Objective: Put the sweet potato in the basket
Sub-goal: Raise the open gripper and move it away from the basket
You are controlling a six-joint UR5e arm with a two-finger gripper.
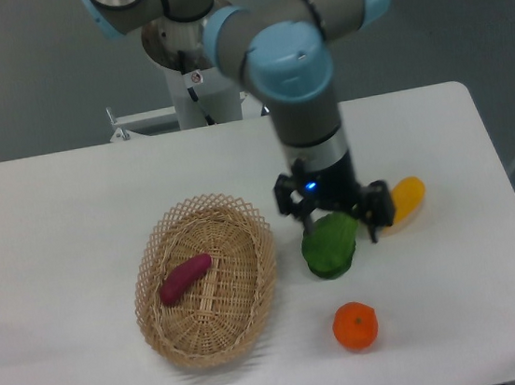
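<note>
Magenta sweet potato [184,278] lies inside the basket [255,324]; the end effector [337,225] hangs spread, empty.

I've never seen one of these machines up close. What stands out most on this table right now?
The big grey and blue robot arm dominates, its black two-finger gripper hanging open high above the leafy green vegetable right of centre. To the left sits the oval tan wicker basket with the small magenta-red sweet potato lying inside. A round orange lies near the front edge.
</note>
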